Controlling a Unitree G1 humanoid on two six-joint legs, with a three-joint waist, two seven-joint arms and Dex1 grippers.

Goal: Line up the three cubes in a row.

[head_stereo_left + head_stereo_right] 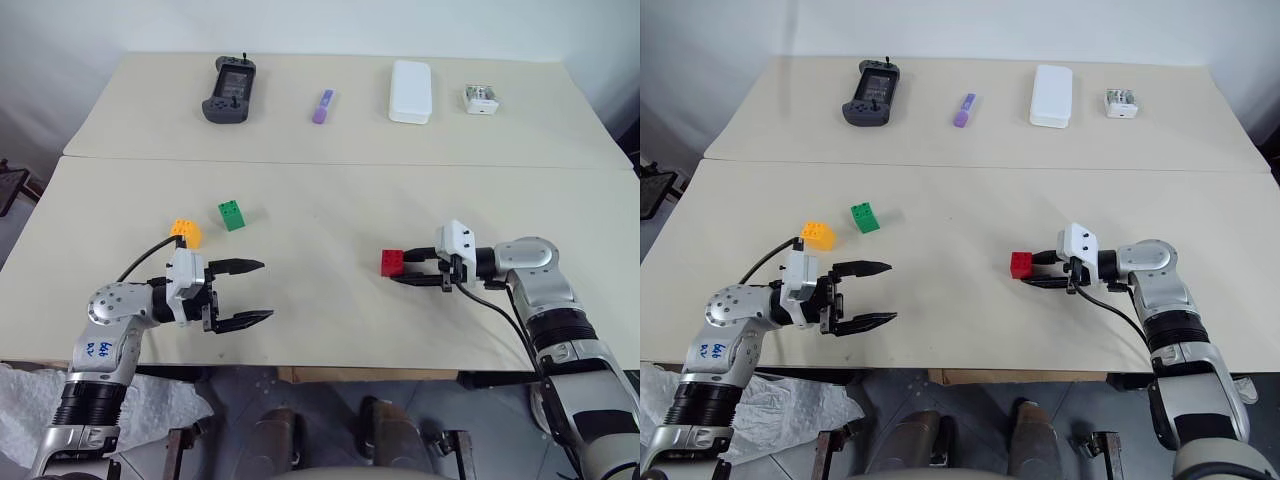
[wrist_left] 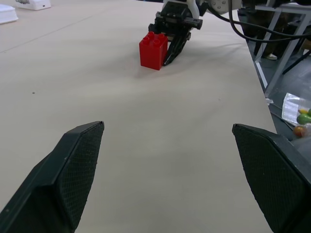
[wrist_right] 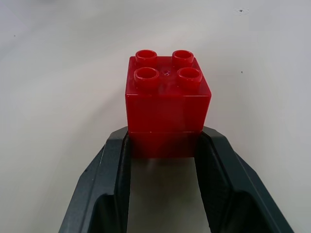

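A two-armed robot worked at a pale table (image 1: 330, 200), its right gripper (image 1: 402, 268) closed on the lower sides of the red cube (image 1: 392, 262), studs up, which sat on the tabletop toward the 4 o'clock side of the near half. The right wrist view showed the two black fingers (image 3: 114, 165) pressed against opposite faces of the cube's near end, with most of the block standing out beyond the fingertips.

At about 8 o'clock the left gripper (image 1: 250, 292) hovered over the table with its fingers (image 2: 73, 170) spread wide and nothing between them, pointing across the surface toward the red cube, well apart from it.

The green cube (image 1: 232, 215) lay at about 9 o'clock, tilted rather than square to the table edge. The orange-yellow cube (image 1: 185, 231) sat just beside it on the outer side, near the body of the left gripper and apart from its fingers. The two were well apart from the red cube.

Along the far half of the table, from 11 o'clock to 1 o'clock, lay a dark handheld controller (image 1: 230, 89), a small purple stick (image 1: 323, 106), a white rounded box (image 1: 411, 91) and a small white device (image 1: 481, 99).
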